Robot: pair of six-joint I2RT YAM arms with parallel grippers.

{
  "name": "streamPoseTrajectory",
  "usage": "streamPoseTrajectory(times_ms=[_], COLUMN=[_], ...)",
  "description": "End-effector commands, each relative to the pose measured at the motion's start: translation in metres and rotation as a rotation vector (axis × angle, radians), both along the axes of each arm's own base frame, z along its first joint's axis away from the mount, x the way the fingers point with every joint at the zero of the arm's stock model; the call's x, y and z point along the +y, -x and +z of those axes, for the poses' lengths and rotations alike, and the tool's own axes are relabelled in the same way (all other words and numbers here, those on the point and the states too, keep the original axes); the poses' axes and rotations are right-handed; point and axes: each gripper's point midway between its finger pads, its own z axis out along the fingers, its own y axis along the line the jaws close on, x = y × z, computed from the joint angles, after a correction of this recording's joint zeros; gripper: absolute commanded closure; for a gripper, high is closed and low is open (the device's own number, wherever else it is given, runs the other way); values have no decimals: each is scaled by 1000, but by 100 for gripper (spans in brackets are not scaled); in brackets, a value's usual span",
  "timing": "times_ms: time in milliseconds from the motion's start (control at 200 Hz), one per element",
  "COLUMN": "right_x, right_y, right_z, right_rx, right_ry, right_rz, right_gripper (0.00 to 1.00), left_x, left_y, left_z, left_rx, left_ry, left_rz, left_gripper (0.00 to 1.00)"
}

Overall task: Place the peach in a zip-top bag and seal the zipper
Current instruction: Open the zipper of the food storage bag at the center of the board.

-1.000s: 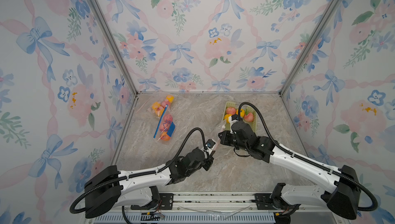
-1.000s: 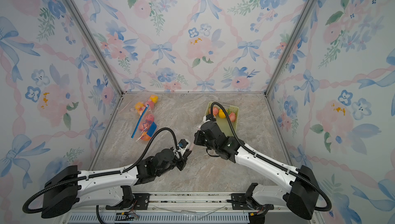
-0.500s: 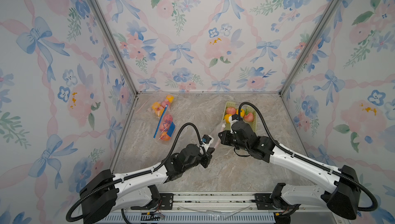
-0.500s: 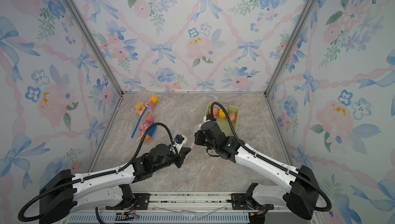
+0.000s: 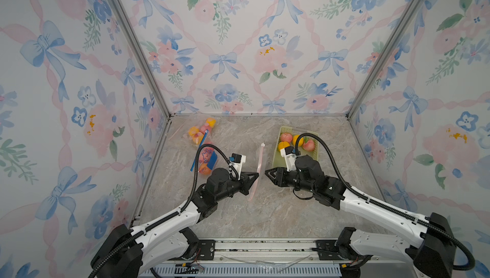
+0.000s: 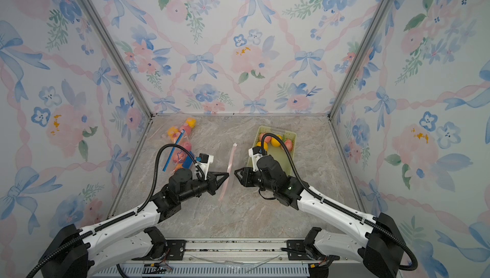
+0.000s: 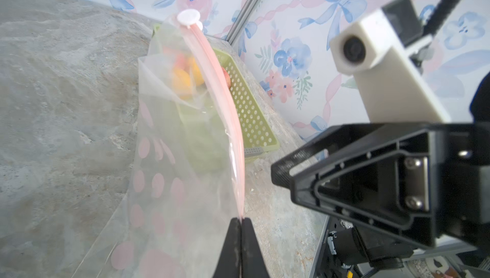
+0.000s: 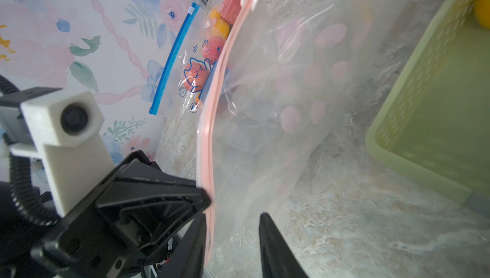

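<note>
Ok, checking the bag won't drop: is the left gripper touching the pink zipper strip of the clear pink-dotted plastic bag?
Touching. In the left wrist view the left gripper is shut on the pink zipper strip, pinching it near its middle.

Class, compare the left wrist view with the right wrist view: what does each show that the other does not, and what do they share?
Only the left wrist view shows the right arm's camera and a peach in the green basket. Only the right wrist view shows the left arm's camera and a second bag, blue-zippered, holding fruit. Both show the left tool shut on the pink zipper strip, the open right tool, the dotted bag and its white slider.
</note>
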Motion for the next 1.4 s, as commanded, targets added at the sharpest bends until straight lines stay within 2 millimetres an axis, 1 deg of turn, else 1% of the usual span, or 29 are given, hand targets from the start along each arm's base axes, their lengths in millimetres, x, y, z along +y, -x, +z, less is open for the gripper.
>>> streamPoseTrajectory(times_ms=[0,90,175,240,360,515,640,850,955,1070,1215,1395], right_x=[9,18,28,35,50,62,62,49,48,52,57,58], right_y=[10,19,27,28,32,33,33,32,34,35,34,30], right_z=[9,5,1,-2,-3,-3,0,13,16,14,7,-1], right_rx=[-56,-73,-87,-87,-85,-79,-80,-113,-116,-109,-96,-87], right_ry=[-119,-168,-180,-178,-196,-213,-224,-219,-226,-223,-209,-190], right_rz=[54,78,102,108,144,164,163,126,128,138,141,124], right_gripper=[68,70,71,73,74,77,78,78,78,78,79,79], left_x=[3,6,10,13,17,18,19,21,21,21,21,21], left_y=[1,-2,-5,-6,-6,-7,-8,-11,-12,-12,-11,-11], left_z=[15,21,25,29,34,32,29,26,25,25,25,26], left_rx=[67,80,81,75,62,66,66,71,71,69,70,68], left_ry=[137,169,188,201,211,208,201,194,193,193,193,196], left_rz=[-2,25,48,66,79,88,102,116,120,120,119,117], left_gripper=[100,100,100,100,100,100,100,100,100,100,100,100])
